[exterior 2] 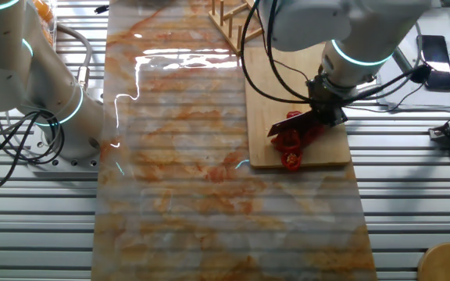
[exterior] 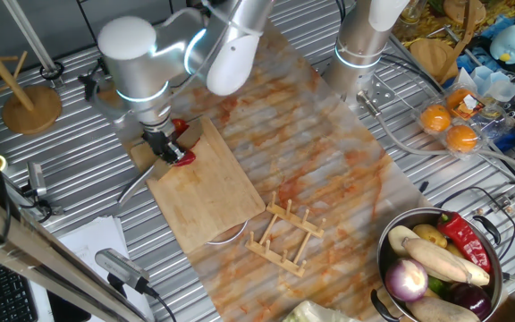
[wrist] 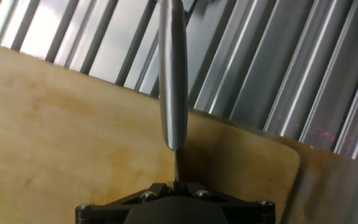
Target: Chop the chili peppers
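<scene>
Several small red chunks of chili pepper (exterior: 184,158) lie at the far corner of the wooden cutting board (exterior: 208,192); another red piece (exterior: 179,125) lies just behind the hand. In the other fixed view the chunks (exterior 2: 290,145) sit by the board's near edge (exterior 2: 319,160). My gripper (exterior: 160,143) is shut on a knife (exterior: 137,185), and its blade rests over the chunks (exterior 2: 297,125). In the hand view the knife (wrist: 172,74) shows edge-on above the board (wrist: 73,143), with the gripper (wrist: 176,186) at the bottom. The chili is hidden there.
A wooden dish rack (exterior: 284,234) stands beside the board. A metal bowl (exterior: 384,255) of mixed vegetables is at the front right. Oranges (exterior: 450,125) and clutter are at the back right. A second arm's base (exterior: 365,45) and a wooden stand (exterior: 29,107) are nearby.
</scene>
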You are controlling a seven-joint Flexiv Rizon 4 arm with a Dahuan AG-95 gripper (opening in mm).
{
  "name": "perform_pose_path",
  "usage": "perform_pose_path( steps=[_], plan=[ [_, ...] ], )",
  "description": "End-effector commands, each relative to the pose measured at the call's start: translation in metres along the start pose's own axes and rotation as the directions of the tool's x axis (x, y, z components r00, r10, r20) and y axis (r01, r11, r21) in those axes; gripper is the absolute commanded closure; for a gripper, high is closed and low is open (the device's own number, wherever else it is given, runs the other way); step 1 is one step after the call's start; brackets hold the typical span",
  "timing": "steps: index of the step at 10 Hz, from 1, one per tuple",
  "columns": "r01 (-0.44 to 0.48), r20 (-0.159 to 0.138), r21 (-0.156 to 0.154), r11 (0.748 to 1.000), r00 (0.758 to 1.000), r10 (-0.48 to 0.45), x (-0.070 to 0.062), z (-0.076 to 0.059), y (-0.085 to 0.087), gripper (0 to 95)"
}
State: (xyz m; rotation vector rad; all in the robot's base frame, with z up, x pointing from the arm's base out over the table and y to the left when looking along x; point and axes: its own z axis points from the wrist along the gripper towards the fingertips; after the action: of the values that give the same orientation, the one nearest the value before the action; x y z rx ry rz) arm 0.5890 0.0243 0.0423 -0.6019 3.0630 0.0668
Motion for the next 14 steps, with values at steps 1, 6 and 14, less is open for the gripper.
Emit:
perform_pose_path(
  steps=[1,6,14],
  plan=[
    [-0.001,-0.016,0.003,1.000,1.000,0.001,-0.012,0.031,-0.003,95.0],
    [-0.024,-0.014,0.001,1.000,1.000,0.024,-0.043,0.028,0.000,95.0],
    [-0.020,-0.104,0.001,1.000,0.994,0.020,-0.023,0.033,0.002,95.0]
  ],
)
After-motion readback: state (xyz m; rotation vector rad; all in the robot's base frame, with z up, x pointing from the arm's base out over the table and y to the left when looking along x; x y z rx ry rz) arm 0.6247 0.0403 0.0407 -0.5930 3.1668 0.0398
